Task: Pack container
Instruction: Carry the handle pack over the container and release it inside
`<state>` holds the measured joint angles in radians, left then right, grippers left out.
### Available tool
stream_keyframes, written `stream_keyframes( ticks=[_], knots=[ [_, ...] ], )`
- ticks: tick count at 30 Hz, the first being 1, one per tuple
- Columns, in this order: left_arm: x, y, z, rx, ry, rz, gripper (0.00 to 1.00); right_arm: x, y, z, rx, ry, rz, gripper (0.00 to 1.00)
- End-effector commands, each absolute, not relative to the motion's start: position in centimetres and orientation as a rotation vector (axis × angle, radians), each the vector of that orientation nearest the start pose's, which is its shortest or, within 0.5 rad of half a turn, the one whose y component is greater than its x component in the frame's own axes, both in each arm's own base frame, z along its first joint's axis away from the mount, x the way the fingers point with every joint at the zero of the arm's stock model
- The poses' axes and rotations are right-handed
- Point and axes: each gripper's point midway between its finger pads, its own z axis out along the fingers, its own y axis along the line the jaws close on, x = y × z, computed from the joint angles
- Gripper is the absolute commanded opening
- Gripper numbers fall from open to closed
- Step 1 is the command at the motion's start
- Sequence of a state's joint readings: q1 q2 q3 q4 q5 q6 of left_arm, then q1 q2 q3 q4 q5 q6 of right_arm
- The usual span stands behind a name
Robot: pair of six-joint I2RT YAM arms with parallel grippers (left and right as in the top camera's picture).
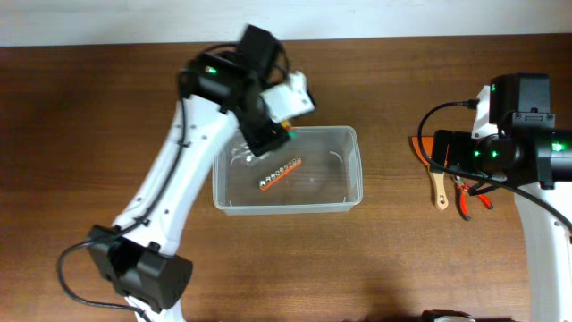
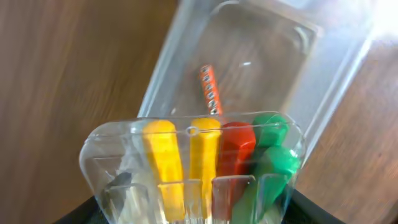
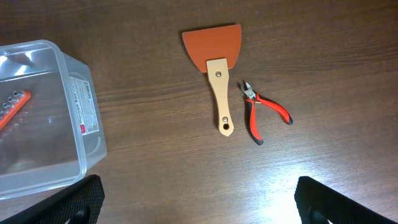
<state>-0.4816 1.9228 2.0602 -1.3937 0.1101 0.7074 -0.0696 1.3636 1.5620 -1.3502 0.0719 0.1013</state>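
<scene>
Container (image 1: pixel 356 170), centre of worktop (image 1: pixel 89 134): likely light, stiff, slippery plastic; grip thick rim. Left fingers (image 2: pixel 87 214) clenched on tool pack (image 2: pixel 205 168) above it. Right fingers (image 3: pixel 74 199) released, empty.

Left arm (image 1: pixel 179 170) stretches forward, left fingers (image 1: pixel 264 137) clamped on a clear pack (image 2: pixel 193 168); right fingers (image 3: pixel 74 199) spread wide.

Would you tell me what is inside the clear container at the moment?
An orange bit strip lies on the container's floor; nothing else shows. The left hand, holding a clear pack of coloured tools, covers one corner, so that part cannot be checked.
</scene>
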Motion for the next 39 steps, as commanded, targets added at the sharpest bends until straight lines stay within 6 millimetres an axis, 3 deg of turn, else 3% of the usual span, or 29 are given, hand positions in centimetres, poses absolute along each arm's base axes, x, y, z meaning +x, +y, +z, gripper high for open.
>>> stream_keyframes(
  ticks=[1,9,13,14,16,20,21,24,27,30,34,39],
  knots=[
    [35.6,-22.7,18.7,1.818,2.258,-0.128,0.02,29.5,-3.8,26.2,0.264,2.681,-0.114,0.99],
    [35.4,-22.8,8.8,1.947,2.439,-0.192,0.02,29.5,-3.7,26.2,0.264,2.681,-0.114,0.99],
    [35.1,-22.7,5.7,1.988,2.504,-0.216,0.02,29.5,-3.7,26.2,0.265,2.682,-0.114,0.99],
    [35.0,-22.6,5.3,1.994,2.512,-0.219,0.09,29.5,-3.8,26.2,0.264,2.682,-0.114,0.99],
    [34.9,-22.5,4.5,2.004,2.529,-0.225,0.33,29.5,-3.7,26.2,0.264,2.682,-0.114,0.99],
    [34.7,-22.5,4.1,2.012,2.542,-0.229,0.50,29.4,-3.8,26.2,0.265,2.682,-0.114,0.99],
    [34.7,-22.5,4.1,2.012,2.541,-0.229,0.59,29.5,-3.8,26.2,0.264,2.682,-0.114,0.99],
    [34.7,-22.0,4.2,2.012,2.560,-0.195,0.99,29.5,-3.8,26.2,0.264,2.682,-0.114,0.99],
    [35.2,-21.8,5.1,1.932,2.601,-0.148,0.99,29.5,-3.8,26.2,0.264,2.682,-0.114,0.99],
    [36.0,-21.7,7.7,1.875,2.571,-0.094,0.99,29.5,-3.8,26.2,0.264,2.681,-0.115,0.99],
    [37.6,-19.8,13.2,1.712,2.526,0.127,0.99,30.0,-3.8,26.5,0.264,2.658,-0.112,0.99],
    [38.0,-16.2,22.0,1.438,2.435,0.187,0.99,31.0,-3.9,27.3,0.262,2.604,-0.112,0.99]
  ],
)
